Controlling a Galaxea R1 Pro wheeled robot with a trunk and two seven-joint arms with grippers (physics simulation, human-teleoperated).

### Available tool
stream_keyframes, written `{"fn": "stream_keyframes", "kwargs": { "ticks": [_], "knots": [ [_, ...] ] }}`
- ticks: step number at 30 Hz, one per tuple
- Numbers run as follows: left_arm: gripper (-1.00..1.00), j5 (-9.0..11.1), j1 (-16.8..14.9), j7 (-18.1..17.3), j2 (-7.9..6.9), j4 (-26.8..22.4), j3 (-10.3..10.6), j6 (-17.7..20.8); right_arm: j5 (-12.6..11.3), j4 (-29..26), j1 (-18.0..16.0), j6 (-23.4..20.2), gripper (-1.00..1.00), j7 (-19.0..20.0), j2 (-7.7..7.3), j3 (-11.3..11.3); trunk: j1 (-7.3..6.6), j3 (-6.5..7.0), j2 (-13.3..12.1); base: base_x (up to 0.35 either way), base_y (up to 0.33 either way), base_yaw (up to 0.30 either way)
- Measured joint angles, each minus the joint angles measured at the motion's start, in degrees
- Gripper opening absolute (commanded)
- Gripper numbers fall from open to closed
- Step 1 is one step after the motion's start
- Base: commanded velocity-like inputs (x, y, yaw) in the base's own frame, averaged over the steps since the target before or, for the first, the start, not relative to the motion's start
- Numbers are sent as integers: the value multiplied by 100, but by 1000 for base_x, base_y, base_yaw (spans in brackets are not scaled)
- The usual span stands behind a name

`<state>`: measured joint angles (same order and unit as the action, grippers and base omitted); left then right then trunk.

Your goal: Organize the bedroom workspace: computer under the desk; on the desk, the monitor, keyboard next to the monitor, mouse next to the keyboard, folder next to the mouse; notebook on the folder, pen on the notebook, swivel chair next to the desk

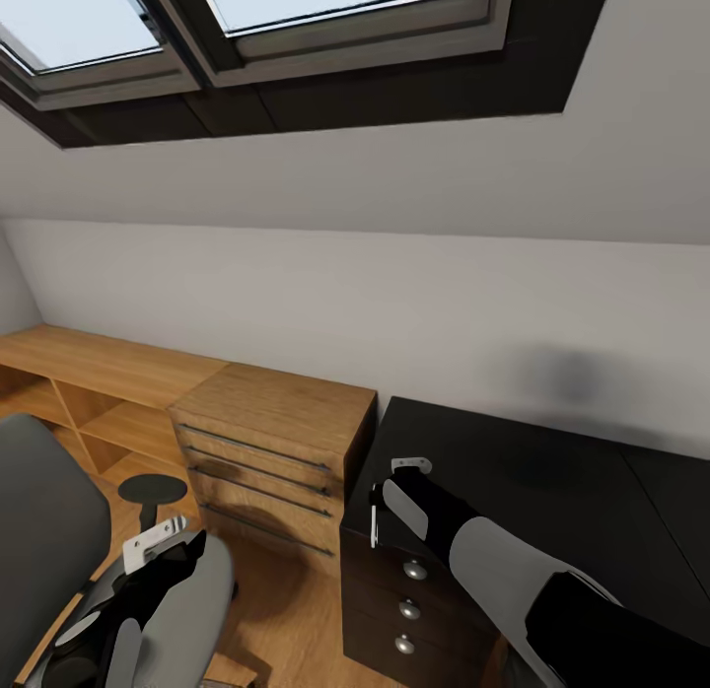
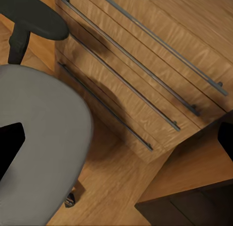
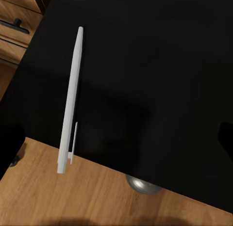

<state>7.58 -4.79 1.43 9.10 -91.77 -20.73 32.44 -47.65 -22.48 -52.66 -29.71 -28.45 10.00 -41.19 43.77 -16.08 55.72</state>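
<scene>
The black desk (image 1: 523,481) runs along the wall at the right, its drawer unit (image 1: 409,599) below its left end. My right gripper (image 1: 392,479) hovers open over that end. The thin white pen (image 1: 375,526) is just below it, straddling the desk's front edge. In the right wrist view the pen (image 3: 70,100) runs between the wide-apart fingers with its clip end past the desk (image 3: 145,66) edge; I cannot tell whether it rests there. My left gripper (image 1: 158,543) is open and empty above the grey swivel chair (image 1: 44,530) seat (image 2: 43,138).
A light-wood drawer chest (image 1: 266,447) stands between chair and desk, close in the left wrist view (image 2: 145,80). Low wood shelving (image 1: 89,392) runs along the back wall, at the left. The chair's black armrest (image 1: 151,489) rises beside my left arm. Skylight windows (image 1: 296,8) sit in the sloped ceiling.
</scene>
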Motion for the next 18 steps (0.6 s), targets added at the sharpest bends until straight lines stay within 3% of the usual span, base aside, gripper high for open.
{"fn": "stream_keyframes", "kwargs": {
  "ticks": [18],
  "knots": [
    [100, 3, 0, 0, 0, 0, 0, 1, 10, 10, 0, 9, 100, 0, 0, 11, -1, -134, 1, 11, 8, 0]
  ]
}}
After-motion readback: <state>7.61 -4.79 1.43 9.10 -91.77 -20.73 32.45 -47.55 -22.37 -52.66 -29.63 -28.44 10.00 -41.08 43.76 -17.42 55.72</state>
